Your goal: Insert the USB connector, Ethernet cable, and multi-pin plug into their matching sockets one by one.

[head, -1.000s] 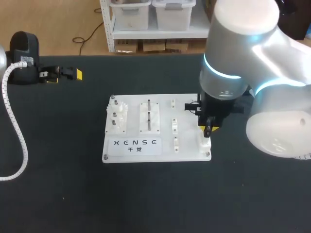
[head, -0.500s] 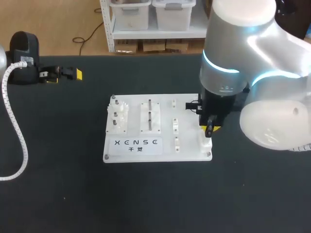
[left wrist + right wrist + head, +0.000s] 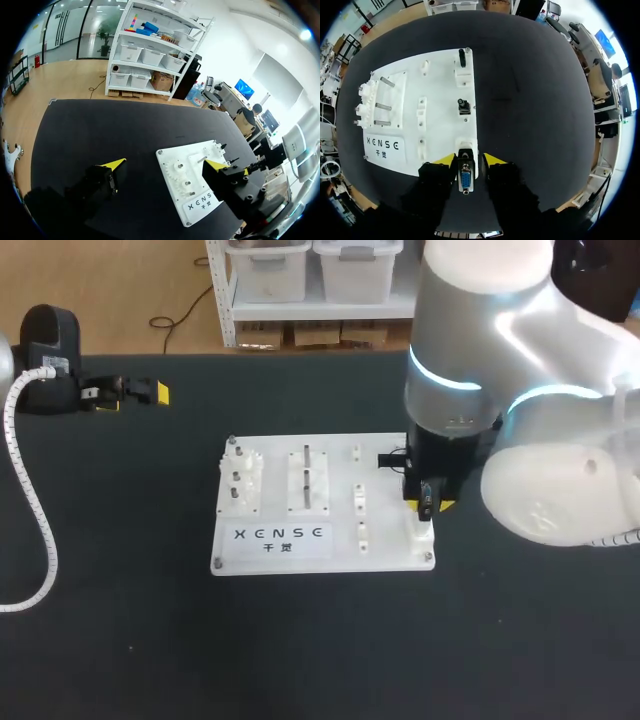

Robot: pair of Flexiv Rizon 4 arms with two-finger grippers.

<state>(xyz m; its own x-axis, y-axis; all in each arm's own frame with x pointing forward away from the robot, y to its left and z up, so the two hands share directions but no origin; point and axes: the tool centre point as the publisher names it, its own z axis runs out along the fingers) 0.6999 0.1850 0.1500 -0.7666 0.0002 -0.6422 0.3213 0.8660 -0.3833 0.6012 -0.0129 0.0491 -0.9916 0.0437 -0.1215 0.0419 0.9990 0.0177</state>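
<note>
Two arms at a black tabletop [image 3: 300, 640], taken first from the head view. At the right, the big white right arm [image 3: 520, 440], bent steeply down over the near right corner of a flat white plastic socket board [image 3: 275, 540]. Right gripper [image 3: 430, 506] pointing straight down, just above a small white socket block [image 3: 422, 533] at that corner. At the far left, the black left gripper [image 3: 135, 397], raised near the table's far edge, slanting down, yellow tips aimed toward the middle, well apart from the board. Near it, a white ribbed hose [image 3: 30, 490] curving along the table's left side.

From the left wrist view: own fingers [image 3: 112, 164] spread wide, nothing between them. Board ahead of the tips, right arm beyond its far side.

From the right wrist view: looking straight down on the board. Fingers opening on two sides of a silver multi-pin plug with a blue face [image 3: 465, 176], letting it go. Plug upright, right at the socket block on the board's edge; cannot tell whether seated or only touching. Ahead along the same edge, a small black round-headed connector [image 3: 464, 106] in a second white block, then a slim black plug [image 3: 462, 57] standing in a third. On the board's other side, three thin metal rods [image 3: 382, 106].
</note>
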